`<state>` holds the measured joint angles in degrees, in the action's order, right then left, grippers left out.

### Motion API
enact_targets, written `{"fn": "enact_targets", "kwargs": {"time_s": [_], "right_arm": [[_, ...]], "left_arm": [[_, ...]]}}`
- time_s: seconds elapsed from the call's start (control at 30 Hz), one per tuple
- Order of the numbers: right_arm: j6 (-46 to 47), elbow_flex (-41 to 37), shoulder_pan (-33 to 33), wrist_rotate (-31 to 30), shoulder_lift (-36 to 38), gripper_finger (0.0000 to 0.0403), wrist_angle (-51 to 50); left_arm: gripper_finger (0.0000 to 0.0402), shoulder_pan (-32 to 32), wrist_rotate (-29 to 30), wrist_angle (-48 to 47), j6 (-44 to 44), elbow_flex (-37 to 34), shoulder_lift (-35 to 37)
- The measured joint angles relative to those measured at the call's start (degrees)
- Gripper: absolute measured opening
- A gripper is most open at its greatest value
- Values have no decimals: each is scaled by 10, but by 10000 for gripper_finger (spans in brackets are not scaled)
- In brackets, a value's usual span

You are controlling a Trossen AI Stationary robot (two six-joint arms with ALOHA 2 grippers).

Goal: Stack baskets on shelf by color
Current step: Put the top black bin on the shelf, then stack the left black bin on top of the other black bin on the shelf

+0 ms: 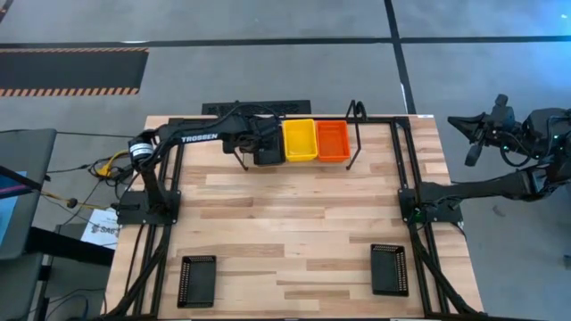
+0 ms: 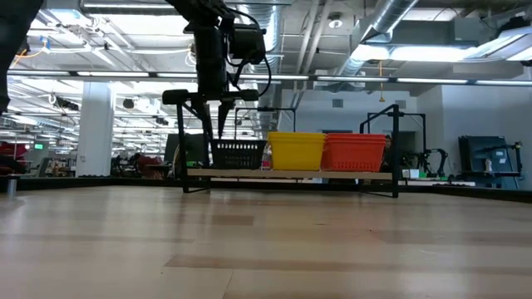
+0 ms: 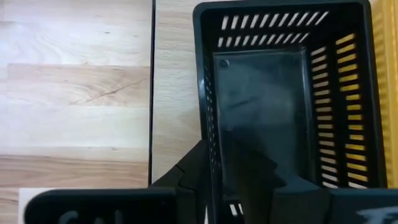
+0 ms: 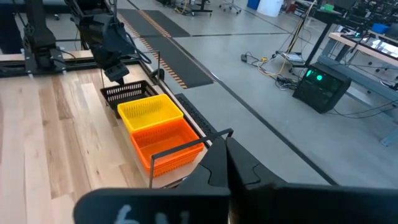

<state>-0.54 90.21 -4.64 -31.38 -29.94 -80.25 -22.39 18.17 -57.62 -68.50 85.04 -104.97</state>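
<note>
You've got a pale, matt wooden worktop [image 1: 294, 223], glossy slotted plastic on the black basket [image 3: 280, 99], and thin black metal rod for the shelf [image 2: 397, 149].

Black [image 2: 239, 154], yellow [image 2: 296, 151], red baskets [image 2: 354, 152] side by side on shelf [image 2: 291, 174]

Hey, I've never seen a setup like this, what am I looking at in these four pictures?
It is a two-armed robot at a wooden table. One picture looks straight down, one sits at tabletop level, and two come from cameras on the wrists. At the far edge a wire shelf holds a black basket, a yellow basket and a red basket. The left tool straddles the black basket's wall. The right tool waits off to the side. Two more black baskets lie near the front.
</note>
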Motion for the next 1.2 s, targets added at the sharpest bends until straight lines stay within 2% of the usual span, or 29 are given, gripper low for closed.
{"fn": "enact_targets", "kwargs": {"time_s": [0.2,0.5,0.77,0.87,1.0,1.2], "right_arm": [[1,0,0,7,0,1,0],[5,0,0,15,0,1,0],[4,0,0,15,0,1,0],[5,0,0,15,0,1,2],[-1,0,0,15,0,1,24],[-13,0,0,8,0,1,45]], "left_arm": [[64,0,-10,-27,27,45,-7],[64,24,1,-117,66,171,-4],[64,126,10,-207,56,276,-3],[64,185,57,-243,8,302,-2],[64,275,122,-320,-116,324,-2],[64,390,160,-323,-247,318,0]]}}
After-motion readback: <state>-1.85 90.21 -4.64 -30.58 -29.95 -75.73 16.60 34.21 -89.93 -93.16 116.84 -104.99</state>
